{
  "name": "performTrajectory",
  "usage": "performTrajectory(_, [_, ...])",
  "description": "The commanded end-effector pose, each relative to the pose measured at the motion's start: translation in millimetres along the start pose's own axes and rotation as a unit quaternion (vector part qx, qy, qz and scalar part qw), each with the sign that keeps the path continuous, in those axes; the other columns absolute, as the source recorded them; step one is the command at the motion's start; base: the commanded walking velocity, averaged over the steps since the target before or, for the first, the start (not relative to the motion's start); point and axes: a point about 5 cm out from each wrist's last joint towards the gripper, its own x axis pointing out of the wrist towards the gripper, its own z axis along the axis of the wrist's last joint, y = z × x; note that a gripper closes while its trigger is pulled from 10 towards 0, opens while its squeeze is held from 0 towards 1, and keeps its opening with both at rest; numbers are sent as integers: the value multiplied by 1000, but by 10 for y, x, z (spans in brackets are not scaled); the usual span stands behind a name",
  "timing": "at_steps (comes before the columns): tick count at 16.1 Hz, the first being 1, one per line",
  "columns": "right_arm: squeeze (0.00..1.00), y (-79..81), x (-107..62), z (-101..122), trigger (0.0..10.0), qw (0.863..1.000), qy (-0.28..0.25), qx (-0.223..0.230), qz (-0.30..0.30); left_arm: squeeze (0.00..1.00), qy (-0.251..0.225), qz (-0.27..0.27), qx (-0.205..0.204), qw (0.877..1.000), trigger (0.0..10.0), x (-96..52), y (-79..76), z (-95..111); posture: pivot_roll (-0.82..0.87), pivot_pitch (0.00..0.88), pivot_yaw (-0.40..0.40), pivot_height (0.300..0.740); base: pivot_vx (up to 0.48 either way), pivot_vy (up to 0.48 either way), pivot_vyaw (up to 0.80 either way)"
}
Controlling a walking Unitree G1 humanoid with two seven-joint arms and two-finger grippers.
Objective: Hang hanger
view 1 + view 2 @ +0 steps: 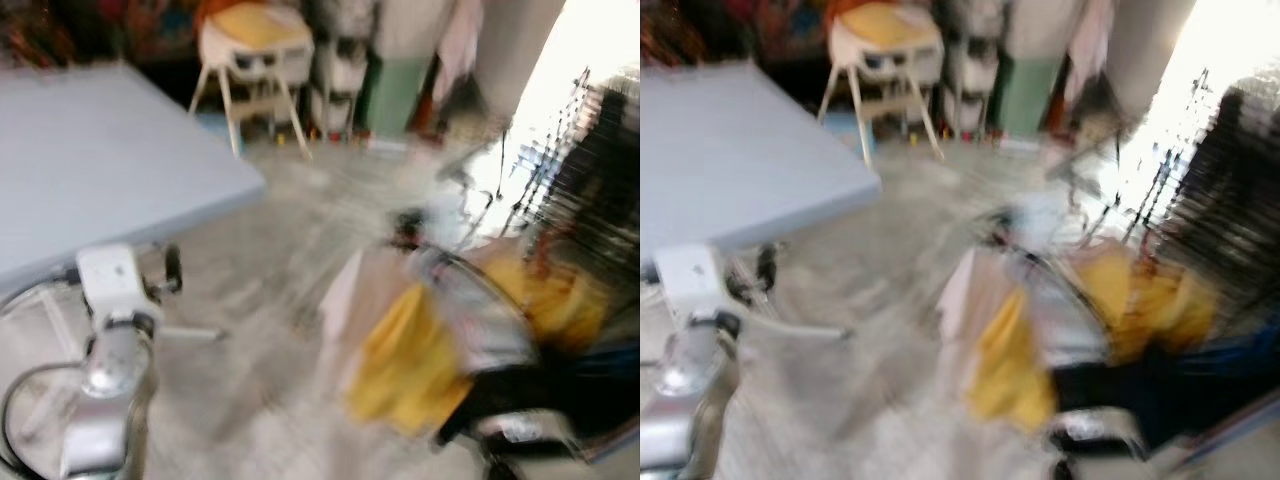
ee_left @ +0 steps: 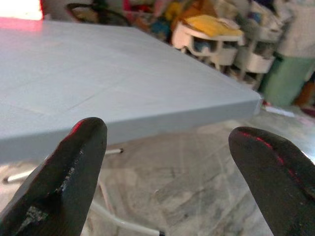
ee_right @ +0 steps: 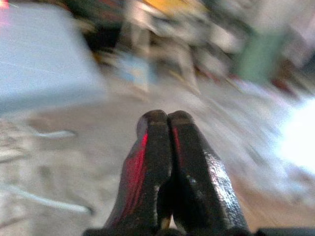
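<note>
The head views are smeared by motion. A yellow garment (image 1: 415, 355) hangs low on the right, with a pale pink cloth (image 1: 350, 290) beside it; I cannot make out a hanger. A dark wire drying rack (image 1: 590, 170) stands behind them at the right edge. My right arm (image 1: 480, 310) is a silver blur across the yellow garment. My right gripper (image 3: 170, 120) is shut, with nothing seen between its fingers (image 3: 147, 162). My left arm (image 1: 110, 340) is low on the left. My left gripper (image 2: 167, 142) is open wide, pointing at the table's edge.
A large blue-grey table (image 1: 90, 170) takes up the left side, its metal legs (image 1: 190, 333) near my left arm. A white high chair (image 1: 255, 50) with a yellow seat and cluttered storage stand at the back. Marbled grey floor (image 1: 300, 230) lies between.
</note>
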Motion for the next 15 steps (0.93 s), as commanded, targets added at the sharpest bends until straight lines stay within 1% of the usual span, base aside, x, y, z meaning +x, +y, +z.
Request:
performTrajectory(1, [0, -189, -80, -143, 10000, 999, 24, 1, -30, 0, 26, 14, 9, 1000, 10000, -39, 64, -108, 207, 0, -172, 740, 0, 0, 0])
performTrajectory(3, [0, -200, -86, -147, 10000, 999, 23, 4, -30, 0, 29, 13, 10, 999, 10000, -54, 58, -118, 209, 0, -166, 740, 0, 0, 0])
performTrajectory(4, [0, -212, -32, -169, 10000, 999, 19, 6, -31, 0, 33, 17, 11, 999, 10000, -48, 57, -110, 209, 0, -159, 740, 0, 0, 0])
performTrajectory(6, [0, -210, -14, -192, 10000, 999, 16, 9, -34, 0, 33, 17, 12, 999, 10000, -24, 65, -85, 211, 0, -157, 740, 0, 0, 0])
performTrajectory(8, [0, -218, -9, -218, 10000, 999, 18, 10, -38, 0, 36, 13, 24, 999, 10000, 3, 83, -67, 216, 0, -154, 740, 0, 0, 0])
performTrajectory(9, [0, -224, 5, -242, 10000, 999, 20, 17, -42, 0, 36, 10, 25, 999, 10000, 23, 90, -55, 222, 0, -143, 740, 0, 0, 0])
performTrajectory(10, [0, -245, 12, -286, 10000, 997, 24, 36, -57, 0, 31, 2, 34, 999, 10000, 67, 94, -5, 227, 0, -126, 740, 0, 0, 0])
performTrajectory(12, [0, -248, -14, -338, 10000, 996, 19, 50, -78, 0, 28, -13, 48, 998, 10000, 148, 98, 65, 222, 0, -71, 740, 0, 0, 0])
performTrajectory(15, [0, -315, -85, -437, 10000, 991, 19, 74, -110, 0, 26, -52, 57, 997, 10000, 283, -58, 126, 197, 0, -17, 740, 0, 0, 0])
